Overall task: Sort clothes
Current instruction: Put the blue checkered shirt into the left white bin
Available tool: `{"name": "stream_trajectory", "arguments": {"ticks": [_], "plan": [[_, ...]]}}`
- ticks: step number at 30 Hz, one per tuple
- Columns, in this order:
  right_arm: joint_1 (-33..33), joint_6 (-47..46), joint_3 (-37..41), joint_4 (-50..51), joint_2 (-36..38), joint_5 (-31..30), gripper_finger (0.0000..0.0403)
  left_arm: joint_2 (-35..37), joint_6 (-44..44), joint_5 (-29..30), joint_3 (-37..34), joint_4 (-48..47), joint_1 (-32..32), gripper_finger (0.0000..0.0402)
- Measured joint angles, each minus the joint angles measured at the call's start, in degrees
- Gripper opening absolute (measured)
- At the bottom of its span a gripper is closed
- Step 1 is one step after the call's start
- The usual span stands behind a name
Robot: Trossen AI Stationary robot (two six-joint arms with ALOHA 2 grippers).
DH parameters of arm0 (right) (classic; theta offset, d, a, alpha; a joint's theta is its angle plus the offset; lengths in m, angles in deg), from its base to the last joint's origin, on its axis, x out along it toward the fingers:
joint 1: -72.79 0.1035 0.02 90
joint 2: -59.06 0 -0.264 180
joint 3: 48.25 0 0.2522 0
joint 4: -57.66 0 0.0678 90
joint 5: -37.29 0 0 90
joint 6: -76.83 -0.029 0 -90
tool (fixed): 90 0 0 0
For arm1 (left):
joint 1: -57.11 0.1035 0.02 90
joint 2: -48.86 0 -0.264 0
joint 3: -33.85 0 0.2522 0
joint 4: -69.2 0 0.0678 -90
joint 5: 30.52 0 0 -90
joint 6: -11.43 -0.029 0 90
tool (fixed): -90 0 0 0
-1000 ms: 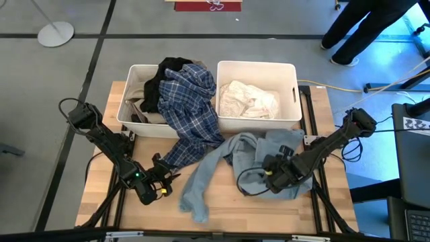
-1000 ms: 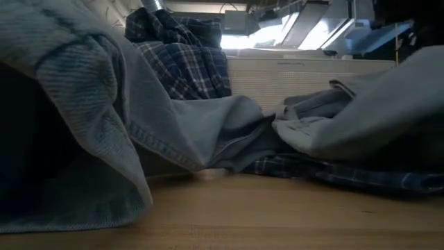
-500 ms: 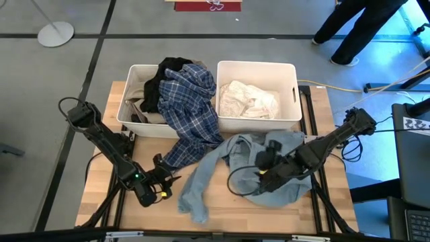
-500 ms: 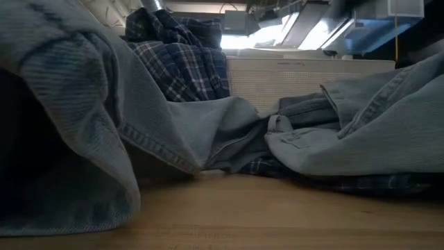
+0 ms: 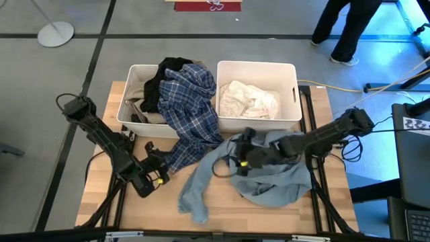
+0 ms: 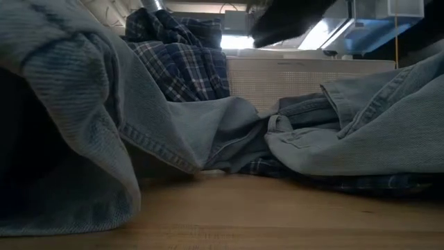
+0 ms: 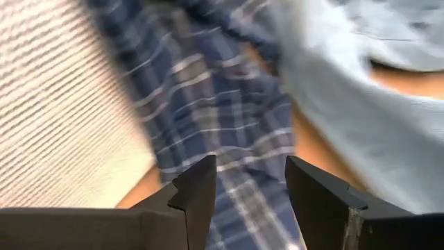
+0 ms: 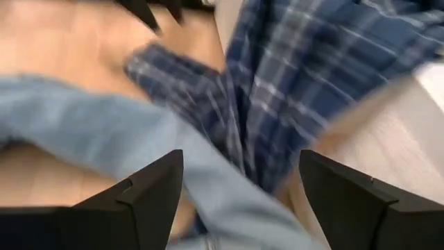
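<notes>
High view is showing the right gripper (image 5: pixel 242 156) hovering with fingers spread wide and gripping nothing, the denim garment (image 5: pixel 269 178) lying slumped beneath and behind it, the plaid shirt (image 5: pixel 191 111) just ahead, trailing from the left bin (image 5: pixel 134 101). The left gripper (image 5: pixel 153 176) is rising part-open and empty, plaid hem just ahead. Denim is probably weighing heaviest, limp and floppy; pinching a bunched fold near its collar seems best.

Blue plaid shirt (image 5: pixel 191 111) (denim garment (image 5: pixel 272 181) pale blue)
</notes>
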Motion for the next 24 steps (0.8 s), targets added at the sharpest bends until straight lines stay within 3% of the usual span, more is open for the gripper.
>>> {"name": "stream_trajectory", "arguments": {"ticks": [5,16,24], "plan": [[-4.5,5.3,4.7,-14.1,-3.1,6.1,0.0289,0.0,-0.1,0.2,-4.6,5.7,3.9,0.0164],[-12.0,6.6,4.9,-17.8,-10.5,6.2,0.0289,-0.2,-14.3,0.3,-11.1,23.9,8.6,0.0164],[-14.4,7.2,4.9,-29.0,-16.0,9.4,0.0289,-0.2,-17.2,0.4,-11.4,24.8,10.0,0.0164]]}}
